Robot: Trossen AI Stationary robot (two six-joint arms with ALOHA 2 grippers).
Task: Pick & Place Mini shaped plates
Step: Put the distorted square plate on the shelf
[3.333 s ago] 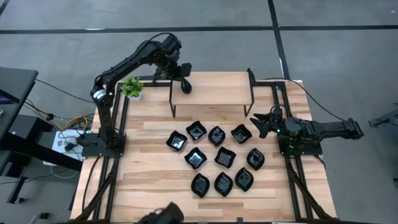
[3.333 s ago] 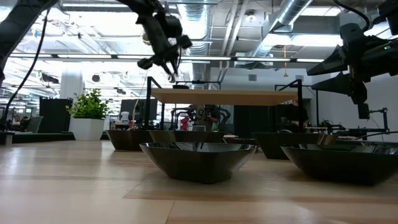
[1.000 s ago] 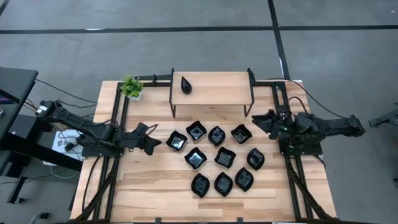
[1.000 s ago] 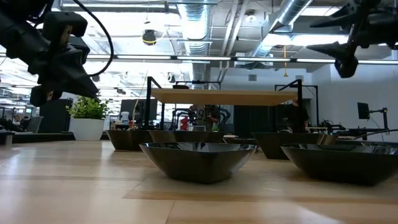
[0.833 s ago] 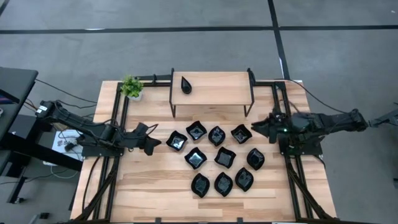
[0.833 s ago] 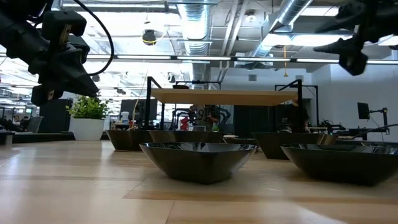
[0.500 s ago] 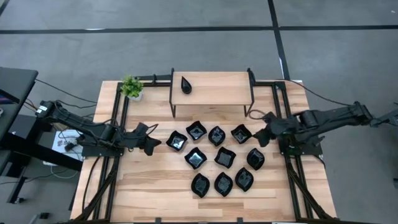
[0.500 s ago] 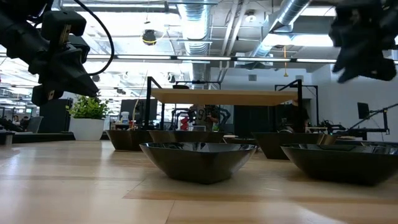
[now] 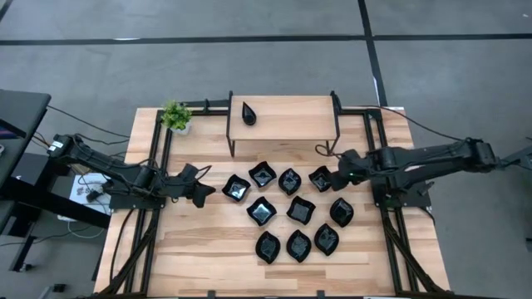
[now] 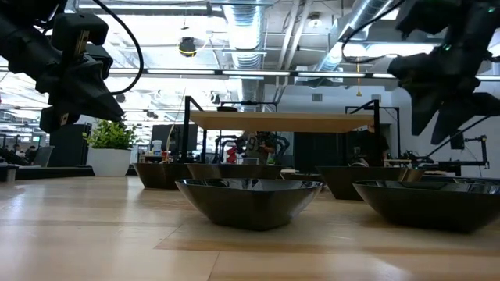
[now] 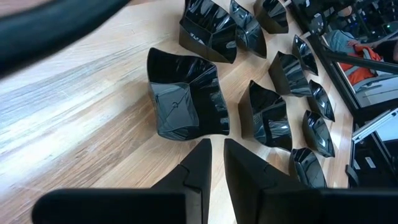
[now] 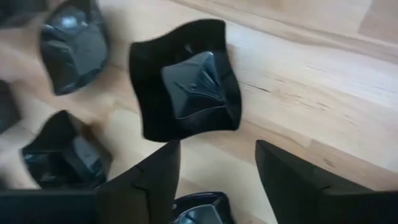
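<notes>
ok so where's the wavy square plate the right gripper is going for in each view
high view: wavy square plate, top right of the cluster, beside the right gripper.
low view: cannot tell it apart.
left wrist view: cannot tell.
right wrist view: centre, beyond the open fingers.
Shared landmark: the plate cluster.

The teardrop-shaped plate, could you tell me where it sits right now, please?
In the high view, the teardrop plate lies alone on the raised wooden shelf, at its left end, near the green plant.
</notes>
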